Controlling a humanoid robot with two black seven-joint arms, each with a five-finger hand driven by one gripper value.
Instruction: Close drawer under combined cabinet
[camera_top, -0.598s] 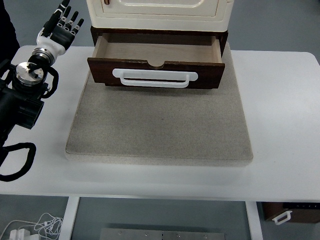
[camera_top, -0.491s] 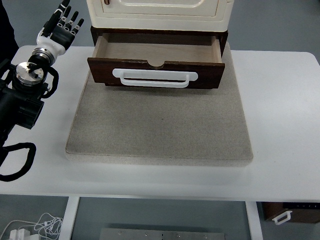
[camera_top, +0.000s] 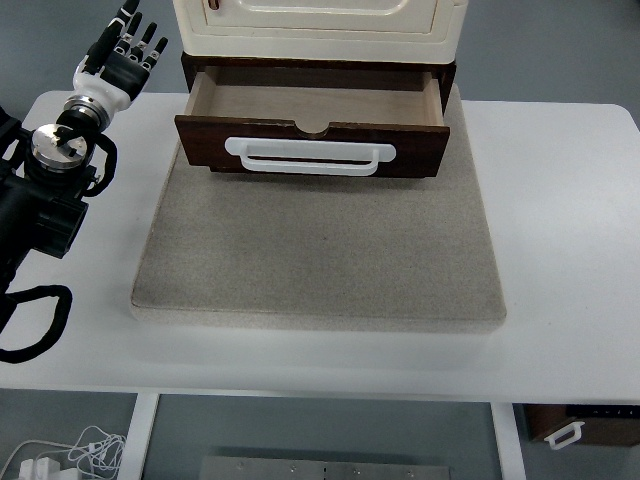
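Nothing is shifting since a moment ago: drawer is standing open under the cabinet; left hand is hovering beside it (fingers spread, empty), push not begun.

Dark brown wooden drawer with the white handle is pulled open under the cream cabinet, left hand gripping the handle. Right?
Not quite. The top view shows the dark brown wooden drawer open, but the left hand is off to the left, fingers spread, clear of the white handle.
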